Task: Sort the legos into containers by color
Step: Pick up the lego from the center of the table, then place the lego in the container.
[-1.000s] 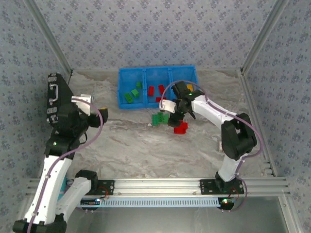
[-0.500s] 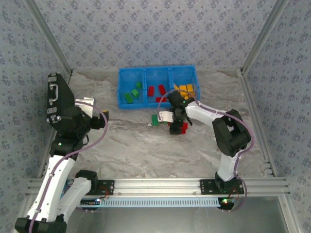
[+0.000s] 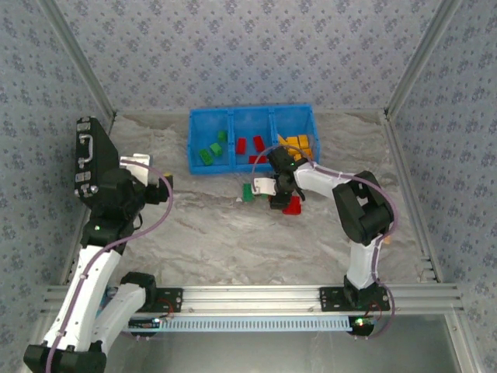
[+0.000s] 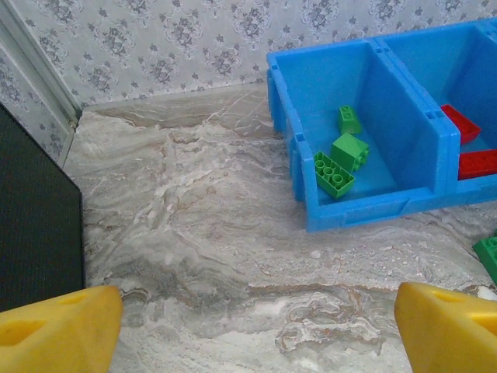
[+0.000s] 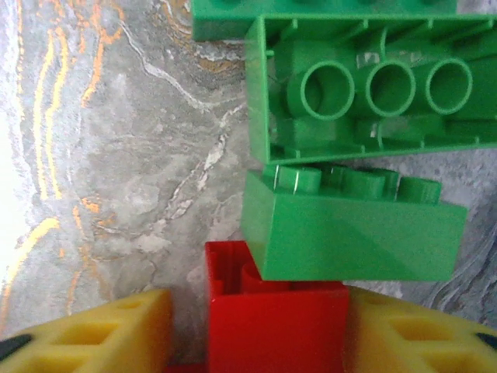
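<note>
right wrist view, right claw (image 5: pixel 276 330) closing on red lego (image 5: pixel 276 326), left claw (image 4: pixel 256 326) apart

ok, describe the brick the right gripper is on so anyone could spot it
Start at the blue bin, then come toward the arms to the loose cluster on the marble table. The right gripper straddles a red brick there. It is red; a green brick is touching it.
</note>
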### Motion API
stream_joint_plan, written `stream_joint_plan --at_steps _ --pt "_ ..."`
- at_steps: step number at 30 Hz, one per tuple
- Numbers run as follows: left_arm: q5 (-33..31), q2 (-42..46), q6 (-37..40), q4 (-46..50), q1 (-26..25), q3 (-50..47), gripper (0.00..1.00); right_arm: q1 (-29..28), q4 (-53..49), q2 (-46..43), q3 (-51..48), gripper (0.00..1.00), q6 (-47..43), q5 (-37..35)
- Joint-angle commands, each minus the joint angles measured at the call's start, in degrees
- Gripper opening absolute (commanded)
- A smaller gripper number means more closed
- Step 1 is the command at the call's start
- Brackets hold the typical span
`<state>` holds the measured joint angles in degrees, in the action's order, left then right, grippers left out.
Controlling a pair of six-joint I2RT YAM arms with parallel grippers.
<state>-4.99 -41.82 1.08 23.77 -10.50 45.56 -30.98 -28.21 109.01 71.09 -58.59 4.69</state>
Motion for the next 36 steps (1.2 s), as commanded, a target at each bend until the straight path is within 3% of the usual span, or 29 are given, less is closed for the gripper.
stream_joint_plan --at_steps 1,5,13,19,28,36 --pt "-0.68 -0.01 1.2 -2.02 0.09 0.24 0.91 0.35 -1.62 1.11 1.35 0.44 -0.77 0.1" --pt "-0.61 -0.08 1.12 -2.43 0.17 -0.12 0.91 0.0 -3.46 0.06 1.51 0.37 -0.73 -0.69" --pt "-1.03 -0.14 1.3 -3.03 0.31 -0.51 0.92 -3.14 -9.63 -8.46 2.21 0.33 3.79 -2.62" --pt "0.32 0.31 0.38 -2.9 0.3 -1.36 0.92 -3.83 -8.59 -9.82 10.51 0.33 6.47 -0.48" --pt "-0.08 1.76 0.43 -3.8 0.31 -2.84 0.91 -1.78 3.15 4.19 27.77 0.32 8.88 -2.44" --pt "-0.64 5.24 0.68 -4.19 0.39 -3.92 0.91 -0.93 3.11 20.88 44.3 0.35 12.17 -5.86"
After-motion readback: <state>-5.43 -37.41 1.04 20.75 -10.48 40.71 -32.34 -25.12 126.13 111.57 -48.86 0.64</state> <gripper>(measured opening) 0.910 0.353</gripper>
